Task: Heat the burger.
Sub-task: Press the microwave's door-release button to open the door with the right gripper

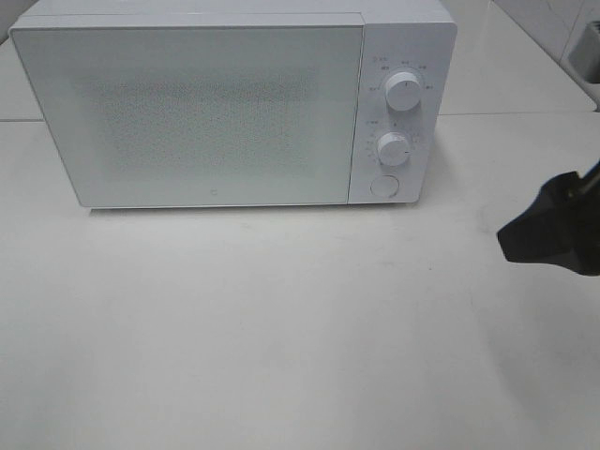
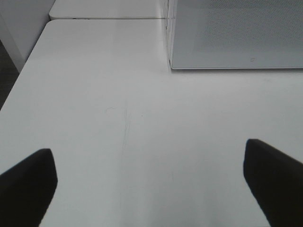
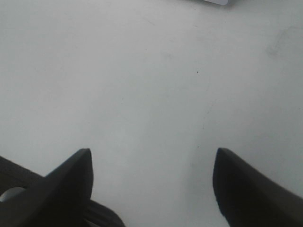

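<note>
The burger is out of view in every frame. A white microwave (image 1: 234, 108) stands at the back of the white table with its frosted door shut; its lower front corner shows in the left wrist view (image 2: 236, 38). My right gripper (image 3: 151, 179) is open and empty above bare table, and it shows as a black shape at the right edge of the high view (image 1: 553, 230). My left gripper (image 2: 151, 182) is open and empty over bare table, left of the microwave; it is outside the high view.
The microwave panel has two white knobs (image 1: 404, 92) (image 1: 394, 148) and a round button (image 1: 383, 186). The white table (image 1: 281, 328) stretches in front. Part of my right arm shows at the top right of the high view.
</note>
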